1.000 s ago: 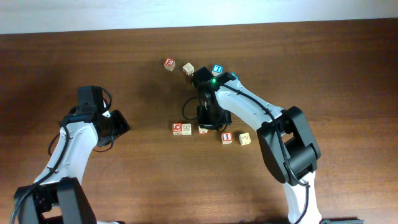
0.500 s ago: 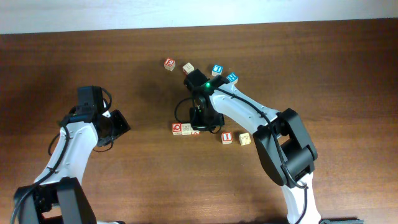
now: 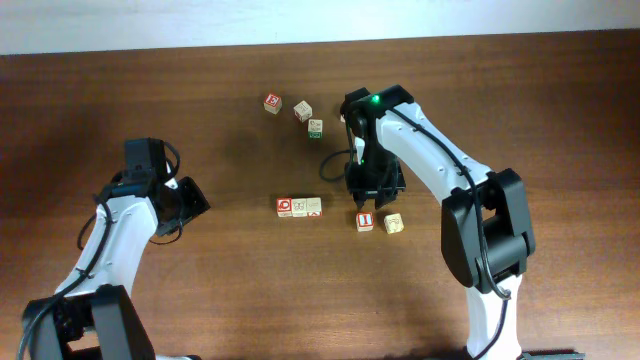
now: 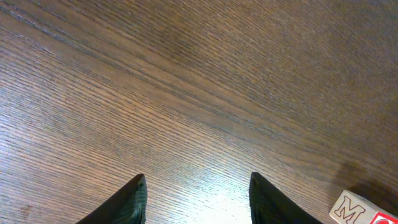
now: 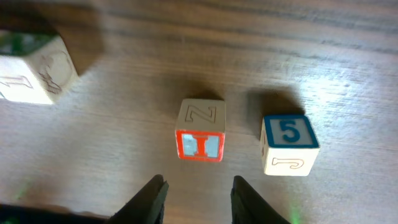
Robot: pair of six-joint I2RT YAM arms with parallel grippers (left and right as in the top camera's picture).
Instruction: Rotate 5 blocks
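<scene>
In the right wrist view my right gripper hangs open and empty just short of a block with a red-framed "I" face. A block with a blue "5" sits to its right, a pale one at far left. Overhead, the right gripper is directly behind the red "I" block, with a beige block beside it. Three blocks form a row to the left. My left gripper is open over bare wood, far from them; its fingers hold nothing.
Three more blocks lie at the back of the table just left of the right arm. A block corner with an "M" shows at the lower right of the left wrist view. The table's far edge meets a white wall.
My right gripper let go, opened and moved right from the row of three blocks to just behind the red "I" block. The left arm has not moved.
</scene>
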